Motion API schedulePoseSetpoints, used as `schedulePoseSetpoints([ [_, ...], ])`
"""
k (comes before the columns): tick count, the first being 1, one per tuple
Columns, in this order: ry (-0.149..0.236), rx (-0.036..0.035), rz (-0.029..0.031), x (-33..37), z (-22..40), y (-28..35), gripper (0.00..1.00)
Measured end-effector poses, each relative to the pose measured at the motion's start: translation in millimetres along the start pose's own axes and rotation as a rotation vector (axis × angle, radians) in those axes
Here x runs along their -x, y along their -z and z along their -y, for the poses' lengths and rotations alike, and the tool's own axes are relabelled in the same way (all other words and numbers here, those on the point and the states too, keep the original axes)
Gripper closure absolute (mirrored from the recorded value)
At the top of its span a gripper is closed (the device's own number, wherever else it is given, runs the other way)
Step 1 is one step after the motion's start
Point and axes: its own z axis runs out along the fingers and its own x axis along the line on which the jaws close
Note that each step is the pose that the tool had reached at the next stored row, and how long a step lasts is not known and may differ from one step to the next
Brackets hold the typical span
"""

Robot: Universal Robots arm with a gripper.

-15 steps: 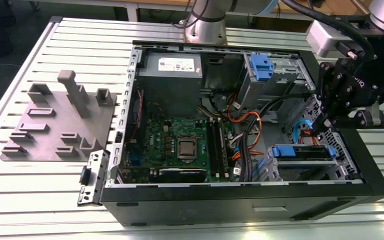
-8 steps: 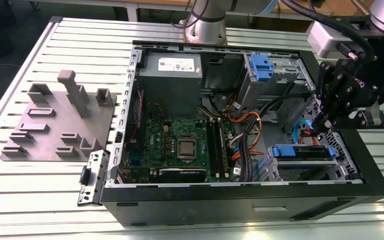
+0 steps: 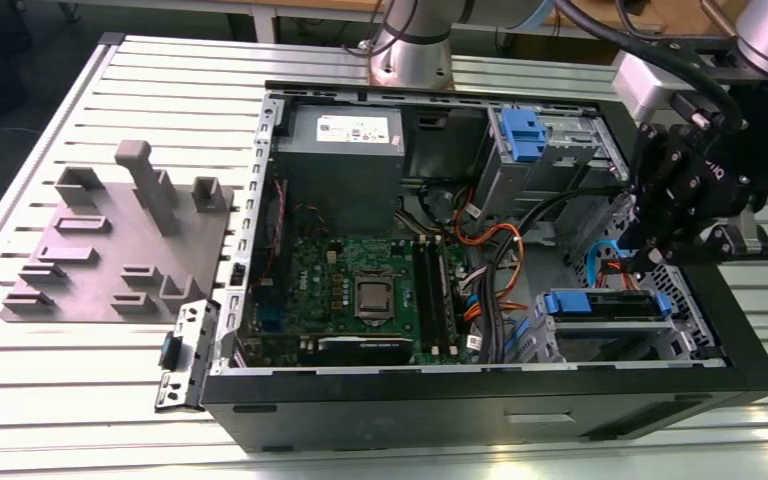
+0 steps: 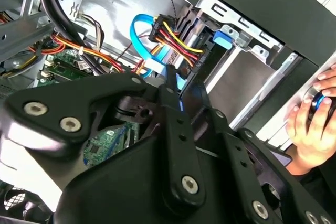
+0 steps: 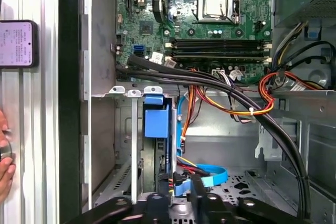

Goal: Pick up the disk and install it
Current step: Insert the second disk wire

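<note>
The disk [image 3: 607, 305] sits in the drive bay at the front corner of the open computer case [image 3: 491, 400], on the exterior view's right, with its blue carrier frame facing up. In the first wrist view the disk [image 5: 156, 121] stands edge-on in its slot. Blue, red and yellow cables run to its far end. My gripper [image 3: 640, 262] hangs just above that bay, over the cabled end of the disk [image 4: 202, 72]. In both wrist views the gripper [image 5: 178, 195] [image 4: 170, 77] is slightly open, with nothing held.
A second blue carrier [image 3: 524, 135] sits in the upper bay near the grey power supply [image 3: 344, 140]. The motherboard [image 3: 357, 290] and thick black cables [image 5: 220, 85] lie beside the bay. A grey fixture plate [image 3: 117, 240] lies left of the case. A person's hand [image 4: 310, 114] rests outside it.
</note>
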Motion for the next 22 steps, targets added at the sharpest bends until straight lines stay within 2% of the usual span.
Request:
schedulePoseSetpoints([
  [1, 0.0, 0.0001, 0.0016, 0.0, 0.0, -0.8, 0.68],
  [8, 0.0, 0.0009, 0.0117, 0.2, 0.5, -5.5, 0.68],
  [10, 0.0, 0.0009, 0.013, 0.2, 0.5, -5.9, 0.69],
  [11, 0.0, 0.0009, 0.0147, 0.2, 0.5, -5.9, 0.76],
  [12, 0.0, 0.0009, 0.0166, 0.2, 0.5, -6.0, 0.76],
  [13, 0.0, 0.0009, 0.0183, 0.2, 0.6, -5.9, 0.82],
  [16, -0.001, 0.001, 0.0255, -0.6, 0.2, -6.0, 0.82],
  [22, -0.001, 0.001, 0.0261, -1.6, -0.3, -6.2, 0.82],
])
